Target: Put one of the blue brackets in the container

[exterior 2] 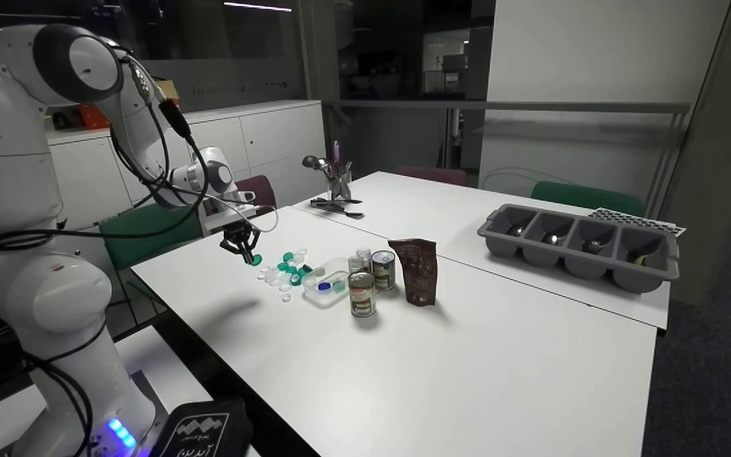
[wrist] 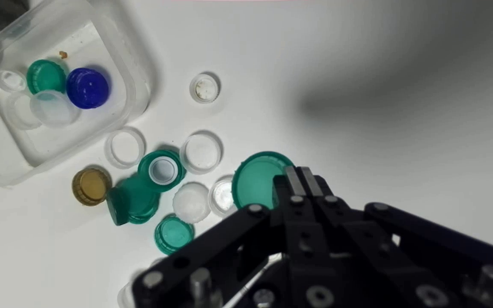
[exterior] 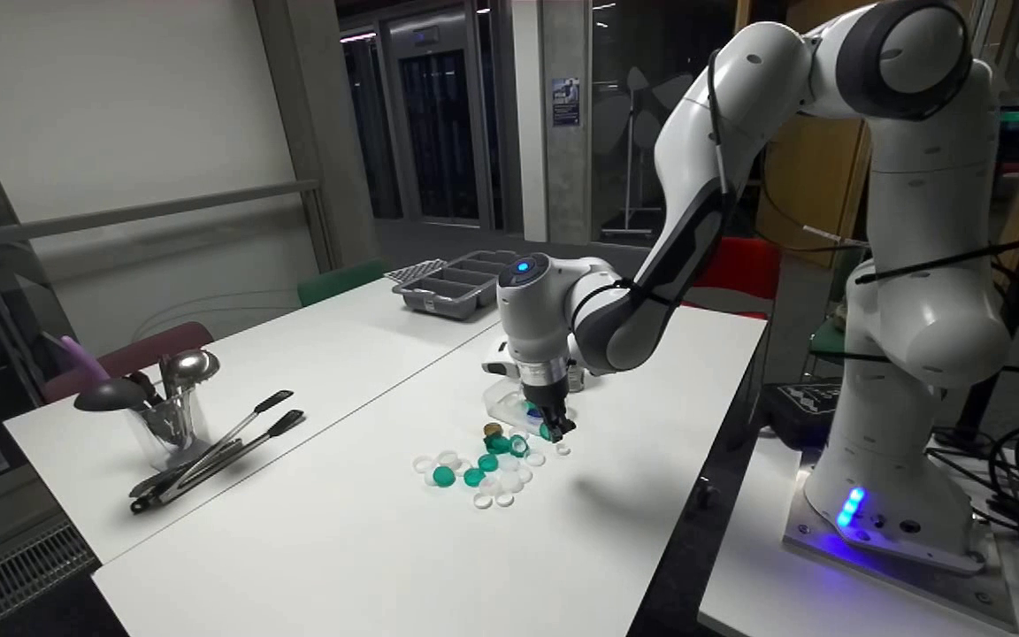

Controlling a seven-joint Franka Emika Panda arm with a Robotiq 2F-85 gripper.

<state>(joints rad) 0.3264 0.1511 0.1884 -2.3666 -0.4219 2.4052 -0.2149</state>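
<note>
The teal pieces show as round teal-green plastic caps. Several lie loose on the white table, such as a teal cap (wrist: 173, 236) in the wrist view, also in both exterior views (exterior: 443, 477) (exterior 2: 288, 257). My gripper (wrist: 301, 171) is shut on the rim of one teal cap (wrist: 253, 182). It holds this cap above the table beside the pile, in both exterior views (exterior: 561, 431) (exterior 2: 250, 258). A clear plastic tub (wrist: 138, 96) stands beside the pile with a teal, a blue and several clear caps inside. No small dark grey boxy holder can be made out.
White and clear caps (wrist: 201, 152) and a gold cap (wrist: 91, 185) lie between gripper and tub. Cans (exterior 2: 362, 295) and a brown pouch (exterior 2: 421, 273) stand beyond the tub. A grey compartment tray (exterior 2: 530, 236), a utensil glass (exterior: 164, 429) and tongs (exterior: 218, 456) are farther off.
</note>
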